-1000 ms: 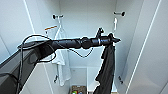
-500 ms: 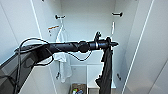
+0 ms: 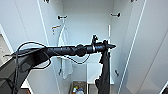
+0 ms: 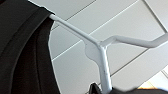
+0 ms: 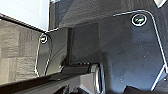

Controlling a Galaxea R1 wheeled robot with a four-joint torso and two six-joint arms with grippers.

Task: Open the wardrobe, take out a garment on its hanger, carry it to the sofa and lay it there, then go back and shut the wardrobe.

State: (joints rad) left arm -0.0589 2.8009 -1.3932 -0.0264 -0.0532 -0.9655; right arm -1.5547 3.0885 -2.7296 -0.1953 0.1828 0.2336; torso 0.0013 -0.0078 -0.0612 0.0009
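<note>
The wardrobe point(image 3: 85, 22) stands open in the head view, white inside. My left arm reaches into it from the left. The left gripper point(image 3: 110, 46) is shut on the white hanger point(image 4: 100, 50), whose neck runs down between the jaws in the left wrist view. From the hanger the garment point(image 3: 103, 73), a black T-shirt, droops in front of the wardrobe's right half. Its dark fabric point(image 4: 25, 52) also shows close up, draped over one hanger arm. The right wrist view looks down at the robot's own dark plate and the floor.
A white shirt point(image 3: 65, 55) hangs at the wardrobe's left side under a dark bracket point(image 3: 62, 17). The open doors point(image 3: 150, 50) flank the opening on both sides. A box with colourful items point(image 3: 77, 89) sits on the wardrobe floor.
My left gripper has moved down and a little to the left with the hanger, and the black T-shirt hangs lower than a second ago.
</note>
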